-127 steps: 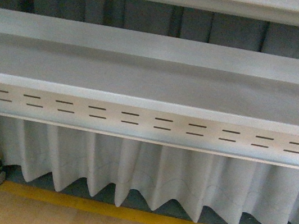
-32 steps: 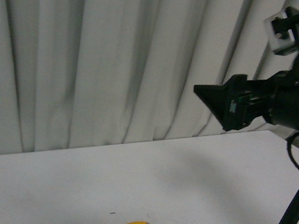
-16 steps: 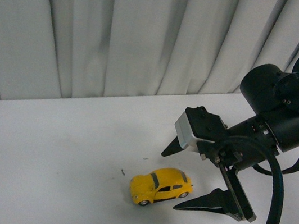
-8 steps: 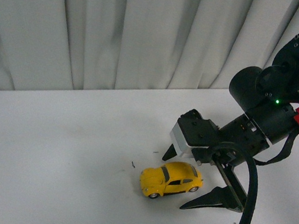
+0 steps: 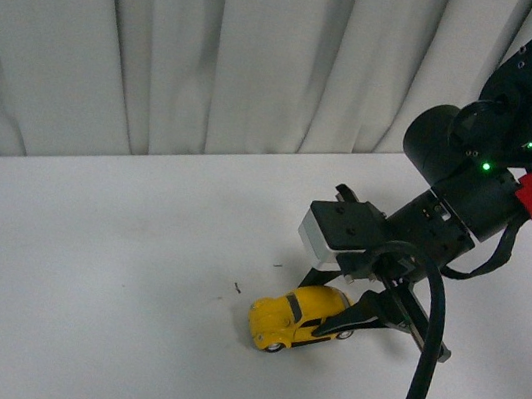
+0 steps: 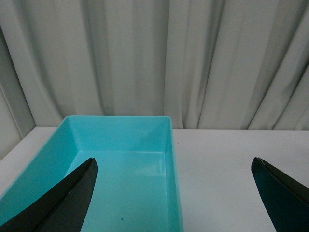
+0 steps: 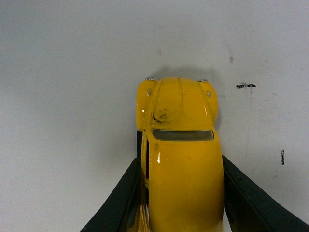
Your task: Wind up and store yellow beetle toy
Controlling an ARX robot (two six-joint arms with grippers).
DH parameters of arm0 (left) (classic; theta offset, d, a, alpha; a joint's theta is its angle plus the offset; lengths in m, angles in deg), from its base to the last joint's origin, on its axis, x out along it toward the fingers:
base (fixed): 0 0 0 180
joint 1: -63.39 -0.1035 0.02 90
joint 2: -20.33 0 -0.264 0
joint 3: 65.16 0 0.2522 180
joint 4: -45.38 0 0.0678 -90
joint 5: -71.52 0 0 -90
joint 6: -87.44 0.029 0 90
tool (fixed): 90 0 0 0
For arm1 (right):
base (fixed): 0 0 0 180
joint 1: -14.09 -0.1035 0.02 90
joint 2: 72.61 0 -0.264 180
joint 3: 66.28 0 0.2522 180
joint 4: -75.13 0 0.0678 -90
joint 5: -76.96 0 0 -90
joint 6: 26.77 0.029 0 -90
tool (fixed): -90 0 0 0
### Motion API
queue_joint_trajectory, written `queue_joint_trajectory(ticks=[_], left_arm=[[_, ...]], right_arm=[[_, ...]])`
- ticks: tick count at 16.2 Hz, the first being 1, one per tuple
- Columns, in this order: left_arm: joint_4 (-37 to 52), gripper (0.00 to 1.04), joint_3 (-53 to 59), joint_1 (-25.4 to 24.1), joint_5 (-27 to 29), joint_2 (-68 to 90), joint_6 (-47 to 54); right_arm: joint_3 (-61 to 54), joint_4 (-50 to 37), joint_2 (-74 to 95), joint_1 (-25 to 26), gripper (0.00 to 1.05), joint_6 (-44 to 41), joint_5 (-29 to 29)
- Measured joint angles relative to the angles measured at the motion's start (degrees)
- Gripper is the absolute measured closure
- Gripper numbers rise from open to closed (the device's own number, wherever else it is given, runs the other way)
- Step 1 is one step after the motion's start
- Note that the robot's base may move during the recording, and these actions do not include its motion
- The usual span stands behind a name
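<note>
The yellow beetle toy (image 5: 295,315) stands on the white table (image 5: 92,273), nose pointing left in the front view. My right gripper (image 5: 338,310) is shut on its rear half, one black finger on each side. In the right wrist view the yellow beetle toy (image 7: 181,150) fills the space between the two black fingers (image 7: 123,198), its hood and windscreen sticking out ahead of my right gripper (image 7: 181,193). My left gripper (image 6: 174,174) is open, its fingers far apart above the edge of a teal bin (image 6: 164,145). The left arm does not show in the front view.
The teal bin is an open rectangular tray with nothing seen in it, standing on the white table (image 6: 231,159) in front of a grey curtain (image 6: 154,58). The same curtain (image 5: 219,50) closes off the far table edge. Small dark marks (image 7: 246,86) dot the tabletop near the toy.
The front view swung from a shelf down to the table. My right gripper came down around the toy and its fingers closed on it; half a second ago they stood apart.
</note>
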Motion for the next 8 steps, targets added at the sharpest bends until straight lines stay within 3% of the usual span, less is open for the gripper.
queue_joint_trajectory(ticks=[8], left_arm=[[0.0, 0.07, 0.0, 0.0, 0.0, 0.0, 0.0]], right_arm=[[-0.2, -2.8, 0.2, -0.5, 0.64, 3.5, 0.7]])
